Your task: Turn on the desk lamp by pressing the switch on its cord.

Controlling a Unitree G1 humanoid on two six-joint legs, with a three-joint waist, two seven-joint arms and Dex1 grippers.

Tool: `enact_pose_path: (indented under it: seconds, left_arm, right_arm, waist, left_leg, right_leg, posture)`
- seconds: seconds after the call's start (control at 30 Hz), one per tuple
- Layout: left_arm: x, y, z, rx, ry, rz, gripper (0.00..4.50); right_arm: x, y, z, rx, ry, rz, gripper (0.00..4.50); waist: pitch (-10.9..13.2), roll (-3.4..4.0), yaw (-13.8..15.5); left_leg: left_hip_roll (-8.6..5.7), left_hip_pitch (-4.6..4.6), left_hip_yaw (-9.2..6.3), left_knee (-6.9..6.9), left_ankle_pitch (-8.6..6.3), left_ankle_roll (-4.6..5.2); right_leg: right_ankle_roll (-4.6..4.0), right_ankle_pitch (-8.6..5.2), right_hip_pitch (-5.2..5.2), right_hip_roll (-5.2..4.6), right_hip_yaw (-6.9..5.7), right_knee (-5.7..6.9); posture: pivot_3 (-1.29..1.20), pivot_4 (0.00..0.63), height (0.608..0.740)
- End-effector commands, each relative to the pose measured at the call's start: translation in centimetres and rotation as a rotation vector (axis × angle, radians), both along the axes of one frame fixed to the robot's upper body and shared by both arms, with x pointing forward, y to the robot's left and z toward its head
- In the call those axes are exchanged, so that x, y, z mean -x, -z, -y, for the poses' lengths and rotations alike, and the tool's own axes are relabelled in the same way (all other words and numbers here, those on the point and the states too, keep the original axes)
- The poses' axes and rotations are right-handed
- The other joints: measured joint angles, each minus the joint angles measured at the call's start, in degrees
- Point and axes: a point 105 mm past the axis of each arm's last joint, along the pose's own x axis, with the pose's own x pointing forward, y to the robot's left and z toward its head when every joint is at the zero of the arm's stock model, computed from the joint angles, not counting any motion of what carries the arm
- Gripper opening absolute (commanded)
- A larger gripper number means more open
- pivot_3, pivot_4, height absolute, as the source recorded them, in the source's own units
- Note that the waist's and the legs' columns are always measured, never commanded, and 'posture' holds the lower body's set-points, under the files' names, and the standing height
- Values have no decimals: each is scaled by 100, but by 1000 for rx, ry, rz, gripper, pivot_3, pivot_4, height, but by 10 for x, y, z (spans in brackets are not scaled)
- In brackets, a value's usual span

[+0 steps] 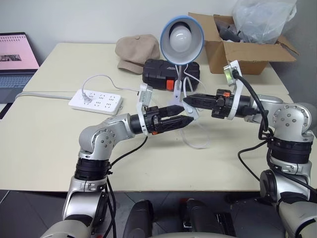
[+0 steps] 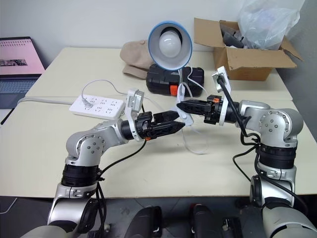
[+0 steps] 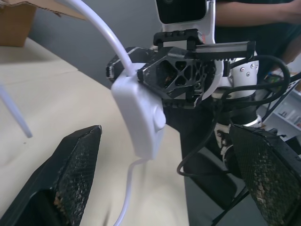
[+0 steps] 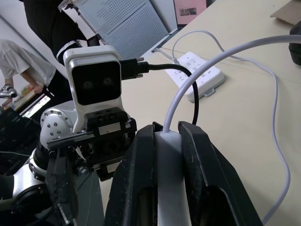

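The desk lamp (image 1: 182, 33) stands at the middle back of the table, its light-blue shade facing me and the bulb unlit. My right gripper (image 1: 187, 101) points left in front of the lamp's stem and is shut on the white oblong switch (image 4: 168, 188), which sits upright between its fingers (image 4: 137, 188). The thin white cord (image 4: 197, 70) rises from the switch's top and loops over the table (image 1: 199, 143). My left gripper (image 1: 187, 117) points right, just below the right one. It is open, with the switch (image 3: 141, 117) hanging in front of its spread fingers (image 3: 77, 174), untouched.
A white power strip (image 1: 95, 101) lies left of the grippers. A black case (image 1: 158, 72) and a beige cap (image 1: 136, 52) sit behind them. A cardboard box (image 1: 242, 47) stands at the back right, and a laptop (image 1: 15, 59) at the far left. A person (image 4: 19, 66) stands beyond.
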Motion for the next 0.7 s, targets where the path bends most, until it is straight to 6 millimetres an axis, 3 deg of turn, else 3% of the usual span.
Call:
enact_pose_path:
  seconds: [0.03,0.7]
  left_arm:
    - [5,-13,6,50,36,25,4500]
    - [9,-16,7,129,60,-29,4500]
  right_arm:
    - [9,-15,-1,-25,-27,51,379]
    - [17,-29,1,-104,-76,-2,379]
  waist:
    - [0,0,1]
    - [0,0,-1]
  left_leg:
    - [0,0,0,0,0,0]
    - [0,0,-2,0,0,1]
  right_leg:
    - [0,0,0,0,0,0]
    - [0,0,0,2,-1,0]
  posture:
    - [0,150,740]
    - [0,150,740]
